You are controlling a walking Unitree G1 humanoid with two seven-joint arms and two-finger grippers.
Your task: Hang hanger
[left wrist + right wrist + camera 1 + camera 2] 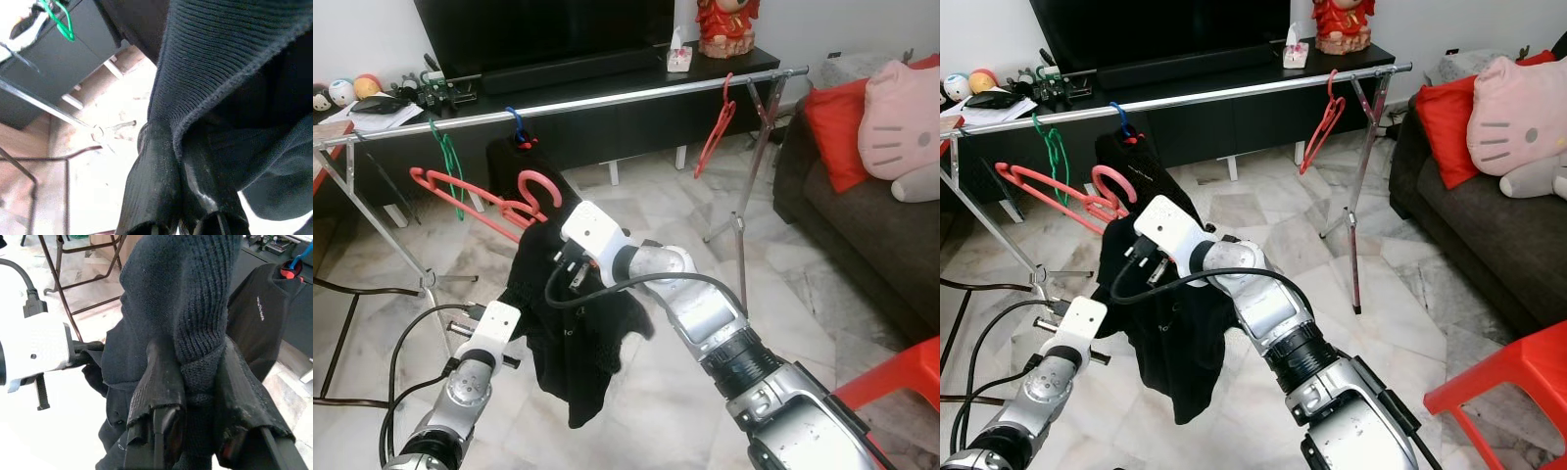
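both silver arms reach forward from the bottom of the head views to a black knitted garment [570, 323] that hangs between them in mid-air. right gripper [195, 396]: its two black fingers [159, 382] are closed onto a thick fold of the knit, which bulges between them and hides their tips. left gripper [178, 161]: its fingers [156, 181] lie almost together, pinching a ribbed hem of the same garment; from the head views the fingers themselves are buried in the cloth. the white housing of the left wrist shows just beside the right gripper in the right wrist view.

pink hanger [480, 201]: just above and beyond the right gripper, tilted, its hook curling over the top of the garment; whether the gripper touches the hanger cannot be told, as cloth covers the junction. beyond both grippers runs a silver rail [607, 98] on crossed legs. on it hang a green hanger [445, 162] to the left, a blue hook [516, 122] carrying a second black garment [1141, 171] straight ahead, and a red hanger [715, 127] well to the right. behind the rail stands a black tv cabinet [607, 127], partly masked by it. a dark sofa [862, 245] with a red cushion [837, 127] is cut off at the right edge, as is a red chair [1508, 392].
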